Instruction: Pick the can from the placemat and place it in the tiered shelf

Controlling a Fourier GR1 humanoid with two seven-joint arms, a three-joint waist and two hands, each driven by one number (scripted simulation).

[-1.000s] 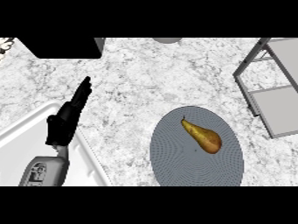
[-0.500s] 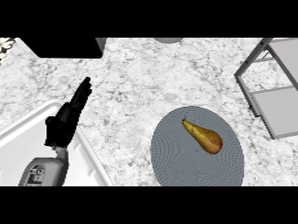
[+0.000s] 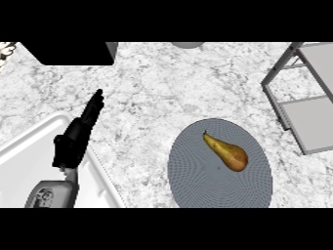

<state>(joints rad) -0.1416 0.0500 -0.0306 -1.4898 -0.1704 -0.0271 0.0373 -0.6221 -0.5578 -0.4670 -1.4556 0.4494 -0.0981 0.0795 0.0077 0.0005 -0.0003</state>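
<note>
Comparing with a second ago, nothing has shifted: the left hand [image 3: 79, 134] stays released, fingers straight, over the sink [image 3: 17, 166] rim. Well off to its right, a pear [image 3: 226, 152], not a can, lies on the placemat [image 3: 197, 185]; the tiered shelf [image 3: 309, 124] stands beyond. Picking hasn't begun, I judge.

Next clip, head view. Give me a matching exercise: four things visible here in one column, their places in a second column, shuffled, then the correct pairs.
Things:
1. pear
2. tiered shelf
3. left hand
4. black box

Places:
A. upper left, at the counter's far edge
B. right side of the view
C. lying on the round grey placemat
D. left of the placemat, fingers straight, above the white sink's rim

Pairs: 1-C, 2-B, 3-D, 4-A
</note>
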